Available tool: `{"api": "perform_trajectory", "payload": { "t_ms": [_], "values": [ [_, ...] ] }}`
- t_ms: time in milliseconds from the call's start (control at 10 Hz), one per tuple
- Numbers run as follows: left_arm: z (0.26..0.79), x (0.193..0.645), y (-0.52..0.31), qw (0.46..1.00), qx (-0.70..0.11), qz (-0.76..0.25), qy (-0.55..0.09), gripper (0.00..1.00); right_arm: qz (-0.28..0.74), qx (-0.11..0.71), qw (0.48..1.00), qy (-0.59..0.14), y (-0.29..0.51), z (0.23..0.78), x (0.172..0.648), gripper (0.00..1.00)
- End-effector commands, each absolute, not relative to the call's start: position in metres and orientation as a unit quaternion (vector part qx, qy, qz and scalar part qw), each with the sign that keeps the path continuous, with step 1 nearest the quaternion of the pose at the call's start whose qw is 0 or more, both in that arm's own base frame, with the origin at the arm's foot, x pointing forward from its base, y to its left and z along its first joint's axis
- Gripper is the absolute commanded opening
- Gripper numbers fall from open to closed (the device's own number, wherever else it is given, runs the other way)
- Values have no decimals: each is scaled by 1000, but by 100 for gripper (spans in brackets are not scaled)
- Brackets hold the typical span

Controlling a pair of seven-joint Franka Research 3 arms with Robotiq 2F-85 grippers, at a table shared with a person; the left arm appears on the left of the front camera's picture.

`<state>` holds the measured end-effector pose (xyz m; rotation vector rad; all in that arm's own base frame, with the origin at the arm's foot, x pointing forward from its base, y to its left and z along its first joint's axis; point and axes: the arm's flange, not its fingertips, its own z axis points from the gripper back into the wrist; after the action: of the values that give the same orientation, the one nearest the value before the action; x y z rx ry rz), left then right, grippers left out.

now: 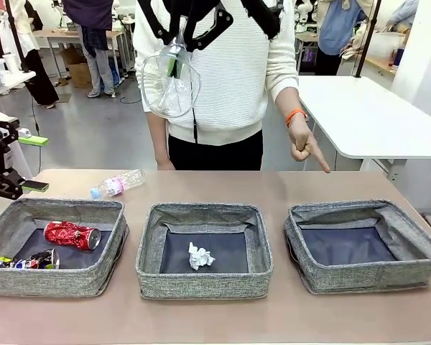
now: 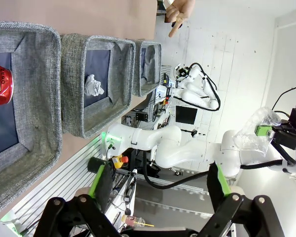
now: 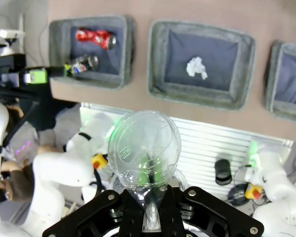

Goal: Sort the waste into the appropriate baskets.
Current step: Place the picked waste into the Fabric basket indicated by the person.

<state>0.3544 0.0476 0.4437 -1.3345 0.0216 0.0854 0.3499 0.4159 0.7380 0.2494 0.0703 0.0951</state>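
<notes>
Left jaws: by the left edge of the brown worktop [image 1: 273, 190], spread wide with nothing between them. Their green pads [image 2: 95, 181] stand well apart in the left wrist view.
Left grey fabric basket [image 1: 43, 280]: holds the crushed red can [image 1: 72, 235] and the dark printed can [image 1: 29, 260], lying near each other.
Clear plastic bottle with pink label [image 1: 117, 182]: on its side on the worktop just beyond that basket. Its long axis runs roughly left to right, with the cap toward the left. We judge the left jaws the nearer to it.
Middle grey fabric basket [image 1: 201, 284]: holds the crumpled white paper ball [image 1: 200, 256].
Right jaws: raised high above the worktop and closed on the clear plastic cup [image 1: 171, 85], which hangs below them, left of the middle in the front view. From the right wrist we look into its round wall, so we judge that its long axis runs along the fingers.
Person's hand [image 1: 302, 144]: index finger pointing down toward the right grey fabric basket [image 1: 366, 277], whose navy lining lies bare.
Relation that counts: that basket lies to the right of the cup and well below it. We expect a carry rightward past the middle basket, then a lowering before release.
</notes>
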Motion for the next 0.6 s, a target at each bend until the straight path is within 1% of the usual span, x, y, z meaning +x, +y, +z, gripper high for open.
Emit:
{"api": "perform_trajectory", "payload": {
  "t_ms": [0, 500],
  "values": [
    [445, 352, 49, 782, -623, 31, 4, 100, 45, 131, 990, 39, 415, 741, 348, 1],
    [445, 352, 49, 782, -623, 31, 4, 100, 47, 124, 990, 35, 416, 738, 350, 1]
  ]
}}
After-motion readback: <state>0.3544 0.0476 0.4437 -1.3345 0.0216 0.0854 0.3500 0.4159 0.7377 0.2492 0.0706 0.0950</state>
